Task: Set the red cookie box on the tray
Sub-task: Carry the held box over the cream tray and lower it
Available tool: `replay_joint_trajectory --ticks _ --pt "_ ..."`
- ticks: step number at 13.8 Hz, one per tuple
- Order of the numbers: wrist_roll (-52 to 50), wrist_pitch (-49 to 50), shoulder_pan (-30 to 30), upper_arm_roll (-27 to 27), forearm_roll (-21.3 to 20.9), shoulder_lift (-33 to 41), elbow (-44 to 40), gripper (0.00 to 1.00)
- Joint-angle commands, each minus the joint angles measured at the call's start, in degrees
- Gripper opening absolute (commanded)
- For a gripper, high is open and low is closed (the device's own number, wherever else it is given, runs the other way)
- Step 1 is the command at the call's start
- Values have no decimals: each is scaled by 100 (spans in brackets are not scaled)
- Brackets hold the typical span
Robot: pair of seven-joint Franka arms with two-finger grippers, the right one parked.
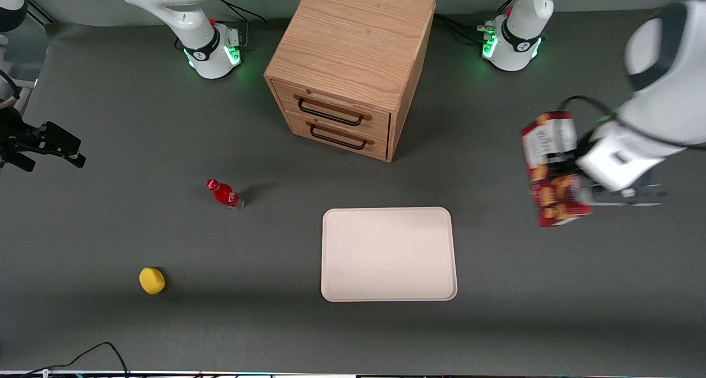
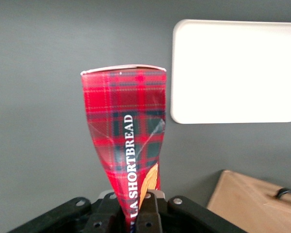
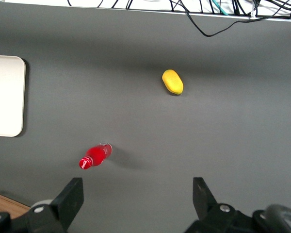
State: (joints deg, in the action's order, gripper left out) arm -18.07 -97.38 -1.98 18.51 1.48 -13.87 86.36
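The left arm's gripper (image 1: pixel 586 193) is clamping the red cookie box (image 1: pixel 551 168) around its middle and carrying it in the air above the worktop's working-arm edge, well apart from the tray (image 1: pixel 389 254), presumably so nothing is struck.

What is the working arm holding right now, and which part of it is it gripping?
The end effector holds the red cookie box around its middle, pinching its broad faces, in the air toward the working arm's end of the table, not yet over the tray.
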Motion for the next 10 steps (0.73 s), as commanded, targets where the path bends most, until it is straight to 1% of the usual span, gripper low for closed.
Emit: replay_joint_trajectory --ticks 1,4,6,8,10 --pt "-1064 -1014 92 494 -463 -1035 -418 0" --pt "-1768 -2527 329 636 -1385 -2116 -374 0" --pt "-2277 -3432 452 653 -2114 -2636 -226 0" --pt "-2736 -4260 470 653 -2817 -2875 99 0" --pt "-2737 -4359 470 645 -3118 -2989 162 0"
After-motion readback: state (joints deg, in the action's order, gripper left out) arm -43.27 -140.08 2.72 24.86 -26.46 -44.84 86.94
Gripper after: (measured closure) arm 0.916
